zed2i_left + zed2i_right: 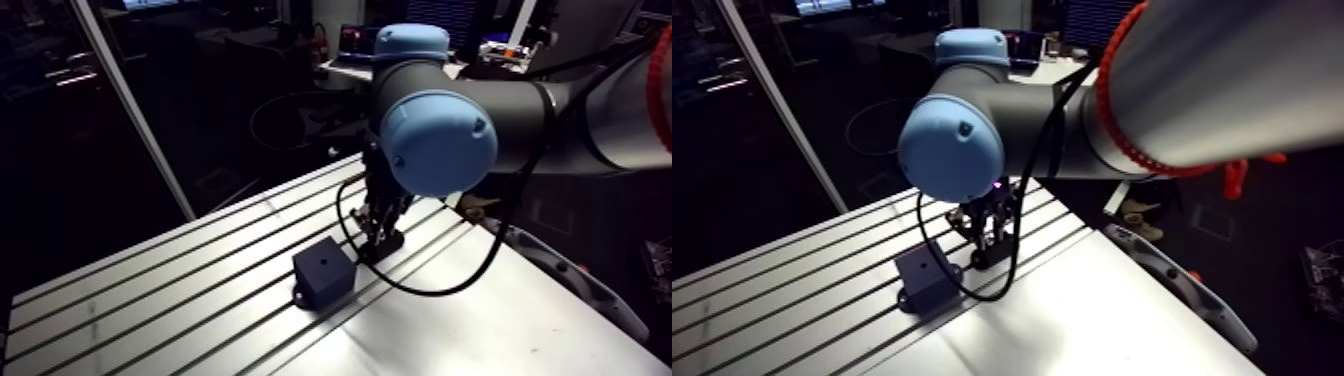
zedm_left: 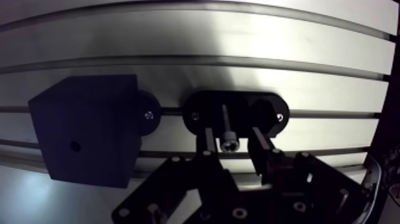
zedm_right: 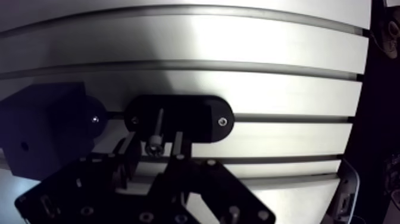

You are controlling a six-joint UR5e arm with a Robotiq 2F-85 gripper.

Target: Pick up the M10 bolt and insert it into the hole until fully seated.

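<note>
In the wrist view the M10 bolt [image 2: 228,142] stands in a black oval holder [image 2: 269,111] screwed to the table, its socket head towards the camera. My gripper [image 2: 232,134] is low over the holder, open, with one finger on each side of the bolt head and a small gap on both sides. Beside the holder sits a black block [image 2: 89,131] with a small round hole [image 2: 74,145] in its face. The arm view shows the gripper [image 1: 381,238] down at the holder, just behind the block [image 1: 323,272].
The slotted aluminium table [image 1: 150,300] runs under everything, with bare grooved surface on both sides of the block. Its right edge [image 1: 560,275] drops off close to the arm. A black cable [image 1: 470,285] loops over the table beside the gripper.
</note>
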